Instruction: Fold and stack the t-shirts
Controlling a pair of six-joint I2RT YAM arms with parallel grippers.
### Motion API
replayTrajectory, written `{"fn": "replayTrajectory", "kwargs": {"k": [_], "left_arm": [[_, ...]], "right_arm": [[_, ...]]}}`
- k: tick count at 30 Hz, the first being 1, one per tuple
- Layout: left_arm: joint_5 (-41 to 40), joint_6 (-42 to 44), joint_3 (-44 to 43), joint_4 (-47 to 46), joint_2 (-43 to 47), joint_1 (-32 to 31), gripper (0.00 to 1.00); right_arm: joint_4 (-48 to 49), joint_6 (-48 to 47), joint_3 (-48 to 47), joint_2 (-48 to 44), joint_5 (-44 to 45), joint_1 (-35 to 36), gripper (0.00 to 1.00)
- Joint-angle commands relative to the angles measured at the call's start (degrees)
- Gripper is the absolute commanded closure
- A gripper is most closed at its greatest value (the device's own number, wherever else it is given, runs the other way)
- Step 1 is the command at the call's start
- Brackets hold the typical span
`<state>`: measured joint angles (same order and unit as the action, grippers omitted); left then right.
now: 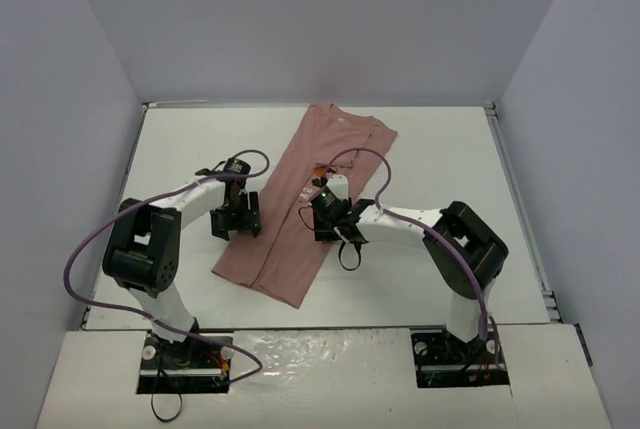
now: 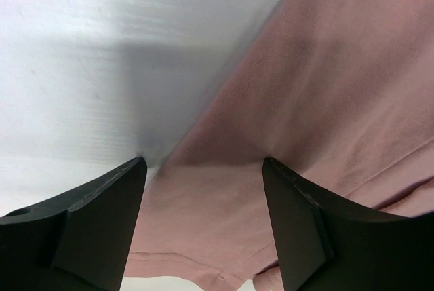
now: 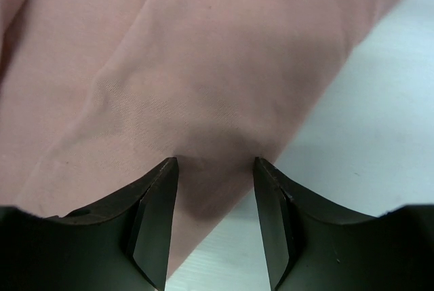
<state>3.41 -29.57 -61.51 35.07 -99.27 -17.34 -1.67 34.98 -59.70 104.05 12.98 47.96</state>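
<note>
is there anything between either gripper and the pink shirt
Nothing visible does. The left gripper has its jaws open right over the left edge of the t-shirt, and the right gripper has its jaws open right over the opposite edge. Only cloth and bare table show between the jaws.

White arms (image 1: 400, 219), black pincers (image 2: 203, 165) (purple cables (image 1: 85, 249)).
</note>
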Motion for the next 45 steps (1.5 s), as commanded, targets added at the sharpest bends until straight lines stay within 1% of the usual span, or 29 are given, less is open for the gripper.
{"fn": "replayTrajectory", "kwargs": {"k": [1, 3, 5, 8, 11, 14, 15, 17, 21, 24, 26, 30, 34, 38, 45], "left_arm": [[5.03, -8.83, 6.36, -3.34, 0.38, -5.24, 0.34], [5.20, -11.72, 7.27, -3.51, 2.75, -8.82, 0.34], [5.95, -14.93, 8.20, -3.63, 4.28, -11.39, 0.34], [7.10, -18.20, 9.03, -4.58, 6.33, -15.32, 0.34], [7.92, -19.63, 7.43, -4.39, 7.17, -17.54, 0.34], [8.16, -19.47, 3.90, -3.13, 9.82, -18.52, 0.34], [6.96, -18.14, 2.14, -2.04, 10.49, -18.42, 0.34], [3.03, -13.23, -3.48, 1.29, 11.06, -18.05, 0.34], [-0.70, -6.06, -12.68, 4.72, 8.03, -15.08, 0.34], [-1.55, -2.43, -15.64, 5.70, 5.50, -11.87, 0.34], [-1.97, -0.82, -15.95, 6.19, 4.45, -9.44, 0.34], [-1.07, 0.88, -14.09, 6.49, 5.73, -7.34, 0.34], [-1.47, 1.44, -10.60, 6.50, 8.97, -7.09, 0.34], [-0.20, 0.90, -7.30, 6.72, 12.83, -7.09, 0.34], [-2.13, 0.06, -3.06, 8.08, 18.16, -6.01, 0.34]], "right_arm": [[-4.31, 1.14, 8.18, -5.06, 3.70, -3.50, 0.54], [-4.66, 0.44, 11.50, -9.53, 3.20, -4.88, 0.54], [-5.66, -0.36, 13.45, -12.14, 2.39, -6.47, 0.54], [-7.52, -2.28, 14.02, -15.36, 2.07, -7.84, 0.54], [-9.97, -4.07, 13.05, -16.76, 2.30, -9.14, 0.54], [-11.77, -6.50, 10.22, -19.21, 1.23, -11.49, 0.54], [-11.96, -7.17, 8.88, -19.82, 1.05, -12.05, 0.54], [-12.45, -9.43, 3.01, -19.73, -0.21, -13.92, 0.53], [-12.39, -13.54, -6.85, -13.29, -3.05, -18.17, 0.53], [-12.47, -15.60, -19.21, -5.49, -4.86, -20.57, 0.53], [-12.39, -14.88, -25.09, 1.04, -6.07, -21.96, 0.52], [-12.41, -12.93, -35.22, 10.71, -3.71, -23.59, 0.52], [-12.40, -10.49, -44.55, 20.22, -1.66, -24.92, 0.52], [-12.37, -10.64, -49.31, 26.18, 1.33, -25.16, 0.52], [-12.34, -14.45, -56.43, 36.29, -2.49, -26.21, 0.52]]}}
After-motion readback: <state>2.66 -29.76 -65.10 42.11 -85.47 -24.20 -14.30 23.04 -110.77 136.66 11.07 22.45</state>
